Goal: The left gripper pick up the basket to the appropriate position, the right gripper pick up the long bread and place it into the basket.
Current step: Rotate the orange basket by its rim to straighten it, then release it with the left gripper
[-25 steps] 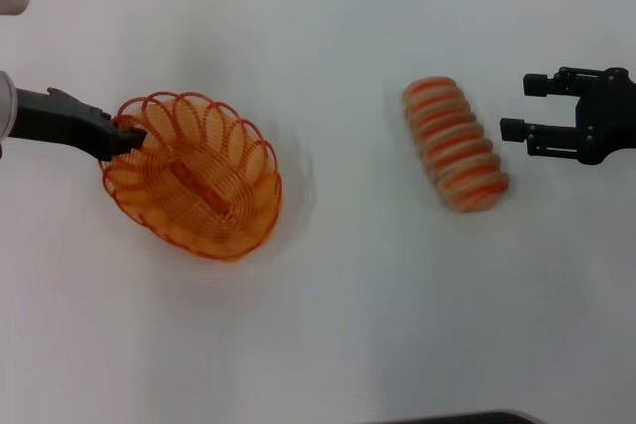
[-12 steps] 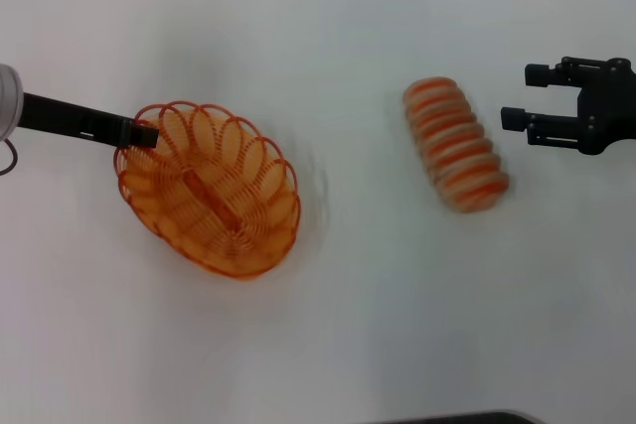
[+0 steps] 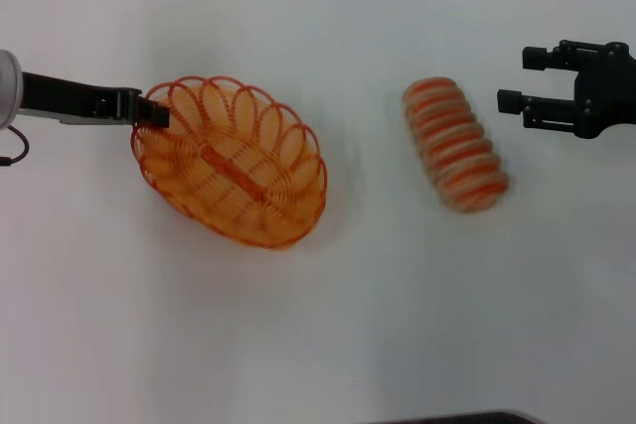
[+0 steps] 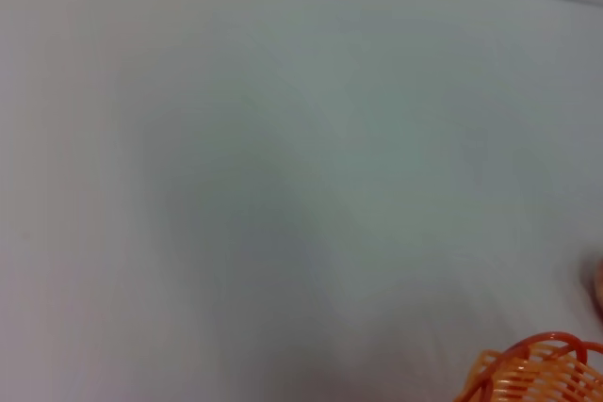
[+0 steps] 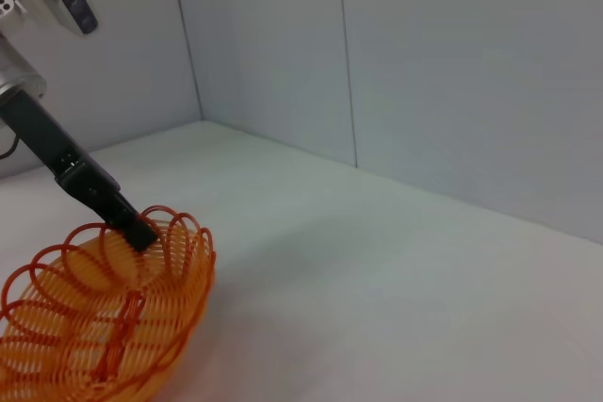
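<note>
The orange wire basket [image 3: 231, 160] hangs tilted over the white table, left of centre in the head view. My left gripper [image 3: 151, 111] is shut on its rim at the far-left end. The right wrist view shows the same basket [image 5: 104, 327] with the left gripper [image 5: 139, 231] clamped on its rim. A sliver of the basket [image 4: 537, 374] shows in the left wrist view. The long bread [image 3: 455, 144], tan with orange stripes, lies on the table right of centre. My right gripper [image 3: 511, 78] is open, just right of the bread and clear of it.
The white table [image 3: 378, 305] spreads around both objects. Grey walls [image 5: 424, 72] meeting in a corner stand behind the table in the right wrist view.
My left gripper has carried the basket to the right, toward the bread, and slightly farther back. The right gripper has barely shifted and stays open. The bread has not moved.
</note>
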Robot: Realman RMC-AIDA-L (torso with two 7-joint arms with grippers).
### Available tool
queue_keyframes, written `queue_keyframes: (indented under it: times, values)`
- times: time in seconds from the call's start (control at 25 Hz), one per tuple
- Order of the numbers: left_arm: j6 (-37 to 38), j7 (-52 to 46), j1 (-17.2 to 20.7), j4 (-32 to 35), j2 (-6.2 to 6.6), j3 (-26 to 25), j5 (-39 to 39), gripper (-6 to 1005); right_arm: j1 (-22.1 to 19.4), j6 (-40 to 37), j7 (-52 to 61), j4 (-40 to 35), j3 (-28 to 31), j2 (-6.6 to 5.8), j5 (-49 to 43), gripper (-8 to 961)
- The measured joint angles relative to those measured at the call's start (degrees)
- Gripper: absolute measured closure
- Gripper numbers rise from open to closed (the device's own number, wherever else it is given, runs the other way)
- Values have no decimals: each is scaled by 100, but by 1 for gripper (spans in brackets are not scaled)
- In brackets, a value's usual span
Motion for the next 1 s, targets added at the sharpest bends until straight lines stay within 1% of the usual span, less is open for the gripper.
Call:
queue_keyframes:
  times: [0.32,0.4,0.44,0.48,0.72,0.84,1.0]
  values:
    - [-31,-428,110,-3,-52,-336,-107,900,57,4,7,-4,251,24,11,222]
    - [-83,-455,168,21,-110,-367,-129,901,76,-1,-2,-5,321,37,11,222]
    - [-143,-462,220,37,-164,-375,-188,901,85,0,-5,-5,353,48,11,222]
    - [-143,-462,220,37,-164,-375,-188,901,96,2,-9,-5,383,60,11,221]
    - [-467,-465,454,-117,-233,-282,-822,901,146,17,-25,-2,559,110,11,220]
    - [-751,-505,601,-185,-237,-53,-1071,901,153,24,-26,2,627,132,40,220]
    - [-1095,-634,731,-216,-239,194,-1124,902,152,50,-32,19,654,140,184,220]
